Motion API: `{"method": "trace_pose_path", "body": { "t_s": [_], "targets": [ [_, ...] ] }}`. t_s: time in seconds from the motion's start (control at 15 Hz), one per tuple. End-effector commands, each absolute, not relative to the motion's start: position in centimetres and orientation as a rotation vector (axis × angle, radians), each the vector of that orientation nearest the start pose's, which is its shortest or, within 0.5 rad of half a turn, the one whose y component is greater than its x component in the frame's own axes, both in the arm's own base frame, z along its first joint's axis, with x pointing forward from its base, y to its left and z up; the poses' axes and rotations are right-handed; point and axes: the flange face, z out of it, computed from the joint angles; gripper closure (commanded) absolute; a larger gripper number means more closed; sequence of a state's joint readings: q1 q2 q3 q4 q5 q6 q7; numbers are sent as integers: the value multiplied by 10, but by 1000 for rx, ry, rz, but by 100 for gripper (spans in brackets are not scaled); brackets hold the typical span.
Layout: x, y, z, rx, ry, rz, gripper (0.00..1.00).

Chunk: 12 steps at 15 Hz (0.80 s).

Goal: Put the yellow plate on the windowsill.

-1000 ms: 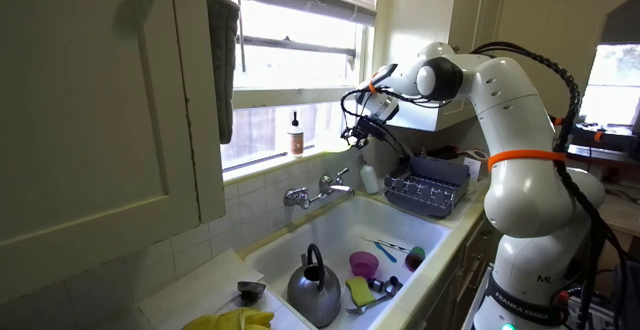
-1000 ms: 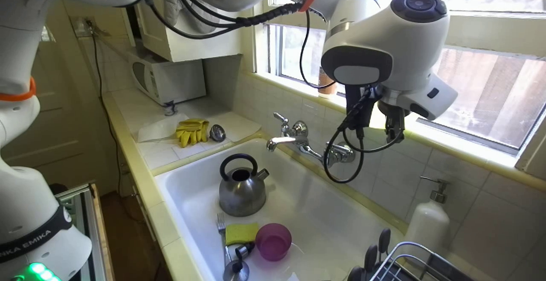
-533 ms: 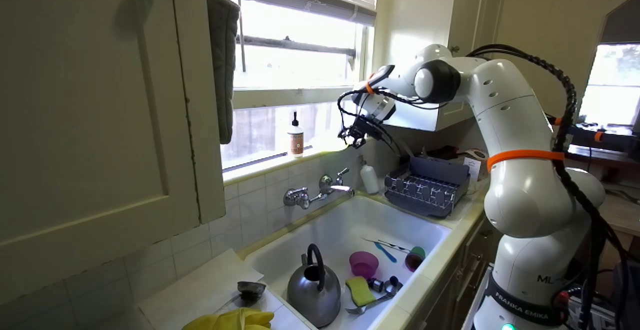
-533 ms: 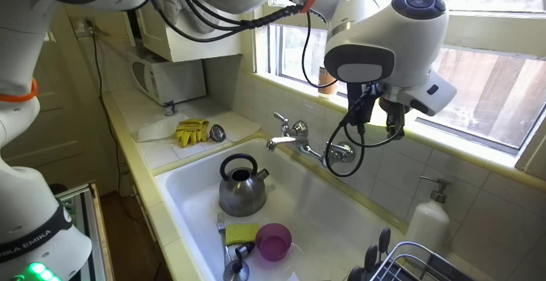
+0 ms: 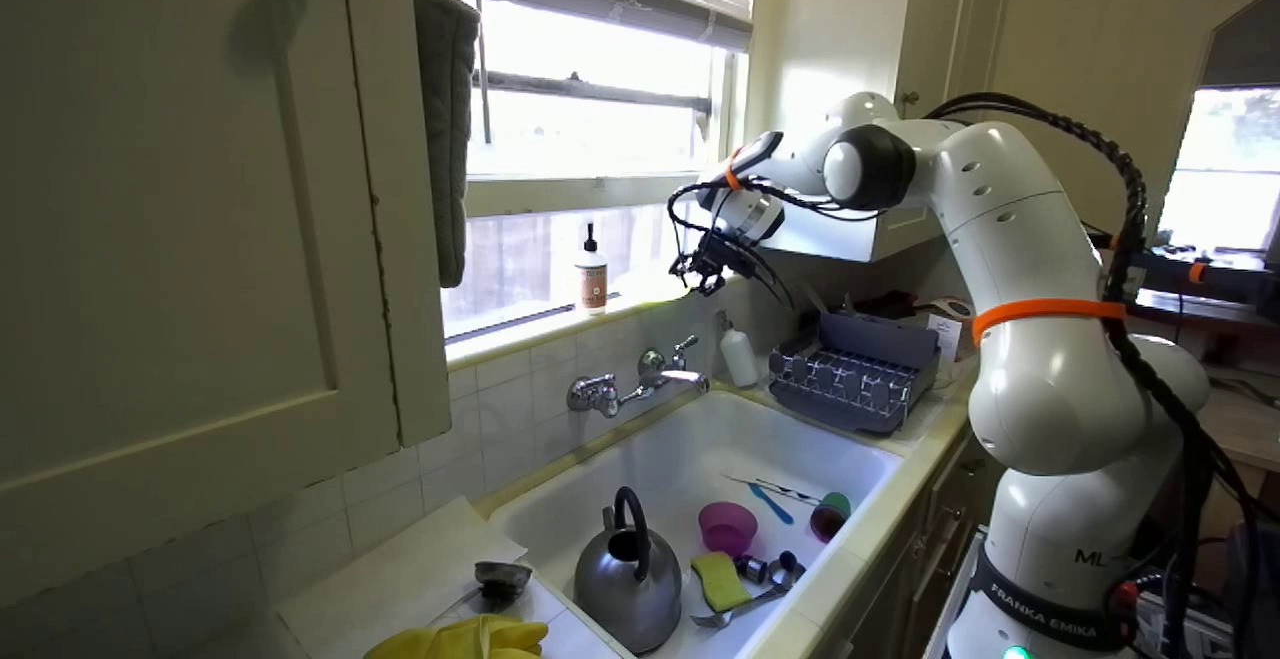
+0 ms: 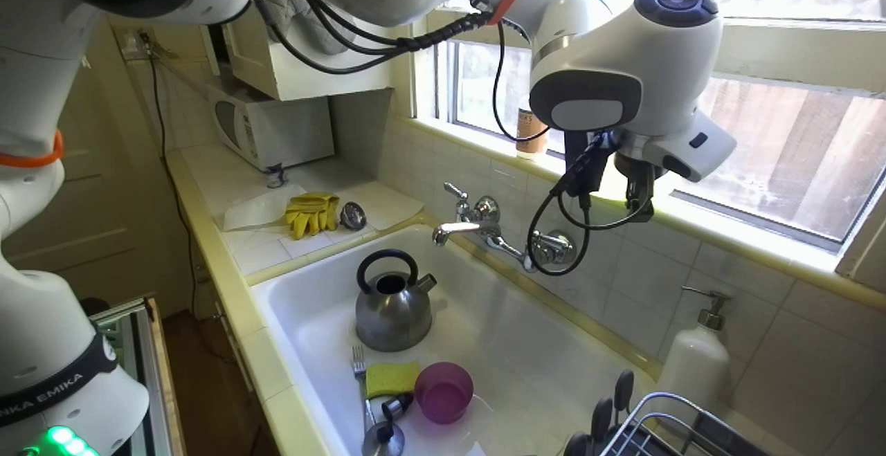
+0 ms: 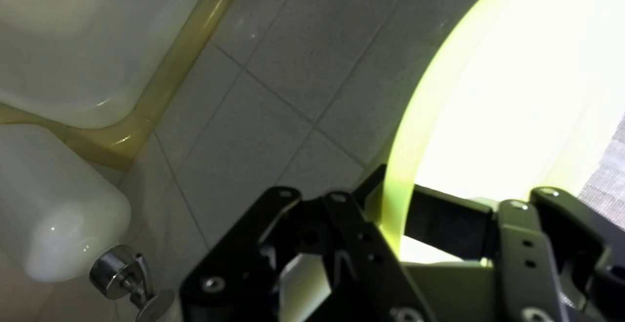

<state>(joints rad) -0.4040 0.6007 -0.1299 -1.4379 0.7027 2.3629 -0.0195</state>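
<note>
Windowsill [image 6: 754,236], arched arm [image 5: 1015,229], downturned tool [image 7: 405,204]

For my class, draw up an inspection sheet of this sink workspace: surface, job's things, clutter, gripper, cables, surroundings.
Surface: white sink, holding several things; windowsill, bright with daylight.
Job's things: yellow plate at the windowsill; cannot tell whether it rests there.
Clutter: kettle, pink bowl, sponge and fork in the sink; yellow gloves on the counter.
Gripper: jaws closed on the plate's rim.
Cables: in a loose loop beside the gripper.
Surroundings: faucet above the sink, pump bottle on the windowsill, dish rack beside the sink.
</note>
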Motion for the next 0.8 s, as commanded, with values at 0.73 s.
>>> {"method": "trace_pose_path", "body": {
  "t_s": [0.73],
  "targets": [
    [673, -352, 377, -2387, 1272, -537, 100]
  ]
}}
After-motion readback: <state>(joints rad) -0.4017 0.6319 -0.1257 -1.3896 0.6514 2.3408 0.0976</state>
